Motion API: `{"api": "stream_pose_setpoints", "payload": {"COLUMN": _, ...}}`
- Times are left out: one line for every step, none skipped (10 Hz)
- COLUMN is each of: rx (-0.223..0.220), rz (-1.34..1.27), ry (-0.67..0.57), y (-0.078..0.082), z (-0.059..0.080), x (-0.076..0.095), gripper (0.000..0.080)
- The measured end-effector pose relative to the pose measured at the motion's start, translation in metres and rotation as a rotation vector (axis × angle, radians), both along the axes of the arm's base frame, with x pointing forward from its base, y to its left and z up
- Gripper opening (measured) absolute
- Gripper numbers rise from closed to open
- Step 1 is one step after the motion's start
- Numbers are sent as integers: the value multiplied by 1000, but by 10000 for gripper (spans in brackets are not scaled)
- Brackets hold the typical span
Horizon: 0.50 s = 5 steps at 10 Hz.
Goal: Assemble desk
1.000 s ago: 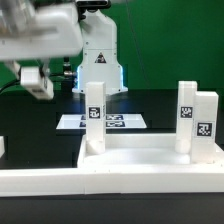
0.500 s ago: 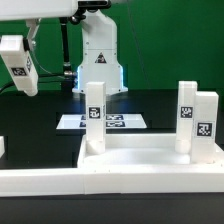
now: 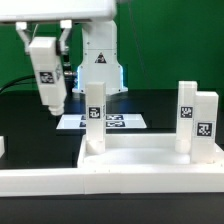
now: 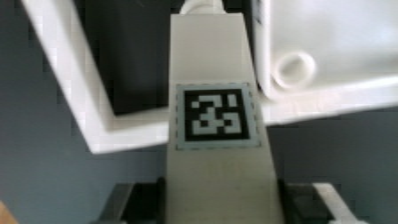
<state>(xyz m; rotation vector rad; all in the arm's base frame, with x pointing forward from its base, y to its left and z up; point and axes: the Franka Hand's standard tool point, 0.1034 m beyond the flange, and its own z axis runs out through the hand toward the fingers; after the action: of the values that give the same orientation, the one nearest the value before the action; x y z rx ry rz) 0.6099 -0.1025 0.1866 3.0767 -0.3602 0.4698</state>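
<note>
My gripper (image 3: 46, 42) is shut on a short square white leg (image 3: 47, 78) with a black-and-white tag. It holds the leg nearly upright in the air, above the table at the exterior view's left. In the wrist view the held leg (image 4: 217, 110) runs out from between my fingers (image 4: 324, 198) past the desk panel's rim (image 4: 80, 90), with a round corner socket (image 4: 294, 68) to its right. The white rimmed desk panel (image 3: 150, 160) lies in front. One leg (image 3: 94, 115) stands at its left corner and two legs (image 3: 186, 112) (image 3: 205, 125) stand at its right.
The marker board (image 3: 118, 122) lies flat behind the panel. The robot's white base (image 3: 97, 50) stands at the back. A long white rail (image 3: 40, 183) runs along the front. A small white piece (image 3: 3, 147) sits at the left edge.
The arm has swung toward the exterior view's right with the leg, from the far left edge toward the panel's left corner. The leg now hangs more upright.
</note>
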Motion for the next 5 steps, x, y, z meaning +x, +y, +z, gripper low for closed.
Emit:
{"api": "stream_pose_setpoints", "payload": {"rx": 6, "rz": -54, "ry": -61, "y": 26, "z": 5, "x": 11, "gripper": 287}}
{"api": "stream_pose_setpoints", "payload": {"rx": -19, "rz": -29, "ry": -129, "y": 41, "z": 7, "x": 14, "gripper": 287}}
{"api": "stream_pose_setpoints", "payload": {"rx": -56, "rz": -18, "ry": -193, "y": 33, "z": 5, "x": 12, "gripper": 287}}
{"api": "stream_pose_setpoints", "payload": {"rx": -86, "rz": -24, "ry": -251, "y": 29, "z": 5, "x": 11, "gripper": 287}}
{"api": "stream_pose_setpoints", "payload": {"rx": -87, "rz": -20, "ry": -247, "y": 31, "z": 2, "x": 10, "gripper": 287}}
